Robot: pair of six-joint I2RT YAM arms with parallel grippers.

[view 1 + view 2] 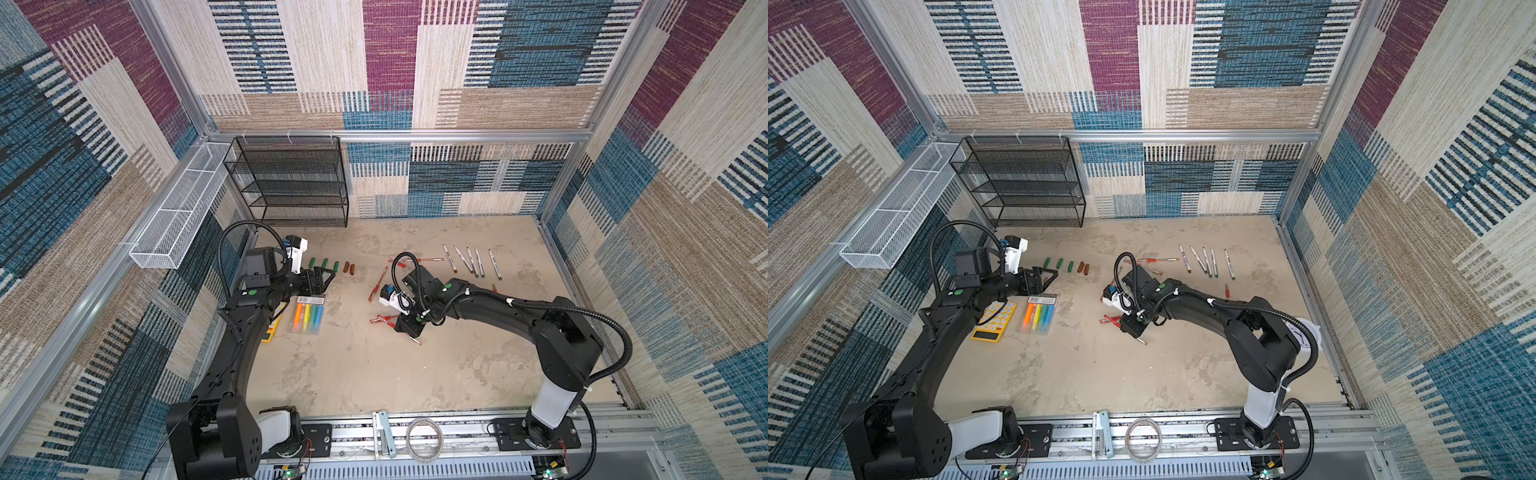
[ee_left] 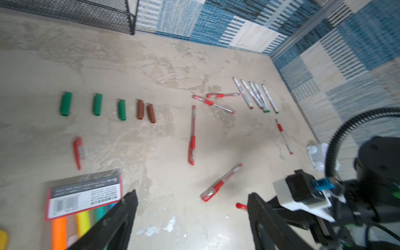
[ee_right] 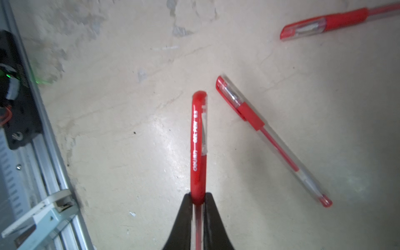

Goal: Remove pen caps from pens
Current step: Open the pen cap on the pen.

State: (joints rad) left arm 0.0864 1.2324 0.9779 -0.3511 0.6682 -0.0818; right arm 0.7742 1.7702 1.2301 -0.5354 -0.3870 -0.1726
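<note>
Clamping a clear-barrelled gel pen with a red cap [image 3: 198, 140], our right end effector [image 3: 198, 198] is clenched on it, and the capped end sticks out past the black fingertips over the mottled beige desk [image 3: 108, 108]. We see another capped red pen [image 3: 270, 138] lying just beside it on the desk and a third red pen [image 3: 324, 21] farther off. Our left end effector [image 2: 191, 194] hangs released, jaws wide apart with nothing between them, near the clear pack of coloured highlighters [image 2: 84, 192]. Beyond it we see a row of stubby green and brown caps [image 2: 121, 109], with a slim red cap [image 2: 78, 151] loose close by. Five white-barrelled pens [image 2: 255, 95] lie side by side, well apart from the caps.
</note>
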